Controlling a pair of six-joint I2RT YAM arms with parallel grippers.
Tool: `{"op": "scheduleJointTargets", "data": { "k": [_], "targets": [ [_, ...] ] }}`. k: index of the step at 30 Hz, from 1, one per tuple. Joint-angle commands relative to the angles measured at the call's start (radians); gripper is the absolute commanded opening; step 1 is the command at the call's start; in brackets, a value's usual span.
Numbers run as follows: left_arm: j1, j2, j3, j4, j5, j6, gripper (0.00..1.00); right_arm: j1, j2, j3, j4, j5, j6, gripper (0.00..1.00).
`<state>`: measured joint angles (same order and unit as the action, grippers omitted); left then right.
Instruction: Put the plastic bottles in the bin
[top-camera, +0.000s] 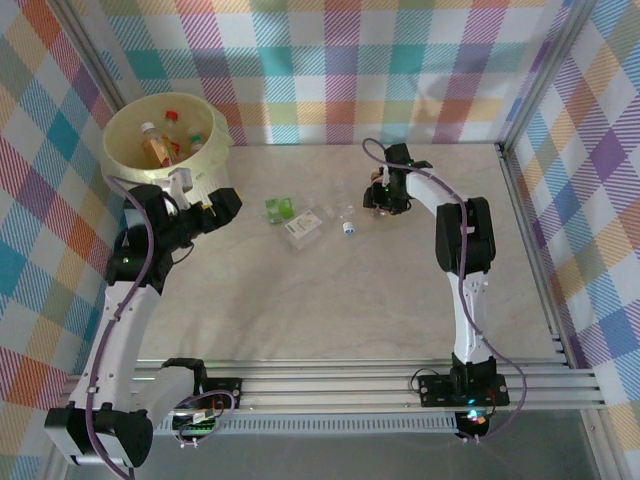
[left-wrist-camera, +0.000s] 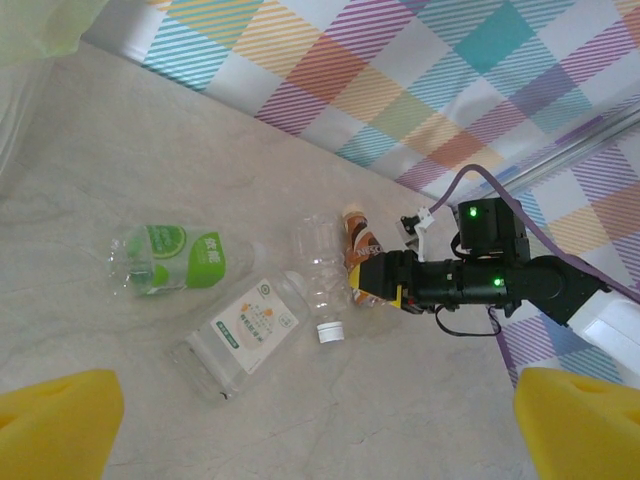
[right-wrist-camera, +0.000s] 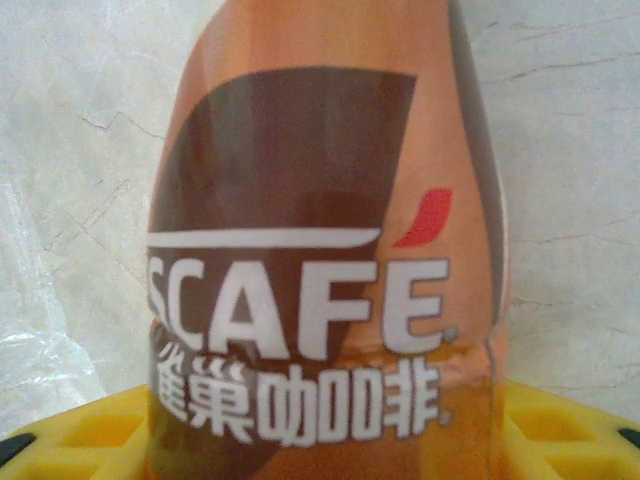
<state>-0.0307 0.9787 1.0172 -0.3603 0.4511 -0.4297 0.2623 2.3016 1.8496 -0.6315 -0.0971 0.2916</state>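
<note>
clenching the coffee bottle (right-wrist-camera: 320, 250), right hand (left-wrist-camera: 368, 283); long axis up the wrist view, narrow end topmost; left hand (top-camera: 228, 205) released.

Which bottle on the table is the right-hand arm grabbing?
The orange-brown coffee bottle between the right fingers; the green-labelled, white-labelled and bare bottles are clear.

Glossy plastic bottle (right-wrist-camera: 320, 250), matt marbled tabletop (right-wrist-camera: 575, 150)

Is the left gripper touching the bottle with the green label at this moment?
Apart. The top external view shows a strip of bare table between the left gripper and the green-label bottle.
</note>
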Motion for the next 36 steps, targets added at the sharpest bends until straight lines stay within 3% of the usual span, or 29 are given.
{"op": "scheduleJointTargets", "data": {
  "k": [1, 11, 19, 24, 29, 36],
  "targets": [
    [-0.003, 0.000, -0.016, 0.032, 0.008, -0.010, 1.00, 0.004, -0.082, -0.036, 0.027, -0.001, 0.007, 0.49],
    [-0.013, 0.008, -0.035, 0.073, 0.041, -0.066, 1.00, 0.004, -0.324, -0.313, 0.180, -0.039, 0.037, 0.45],
    [-0.095, 0.068, -0.047, 0.167, 0.034, -0.104, 1.00, 0.006, -0.592, -0.623, 0.347, -0.095, 0.092, 0.43],
    [-0.159, 0.124, -0.041, 0.228, 0.024, -0.129, 1.00, 0.018, -0.708, -0.717, 0.407, -0.192, 0.069, 0.42],
    [-0.229, 0.187, -0.028, 0.290, 0.009, -0.169, 1.00, 0.067, -0.791, -0.756, 0.429, -0.212, 0.048, 0.41],
    [-0.325, 0.296, -0.009, 0.402, -0.020, -0.275, 1.00, 0.177, -0.861, -0.806, 0.516, -0.312, 0.020, 0.41]
  ]
}}
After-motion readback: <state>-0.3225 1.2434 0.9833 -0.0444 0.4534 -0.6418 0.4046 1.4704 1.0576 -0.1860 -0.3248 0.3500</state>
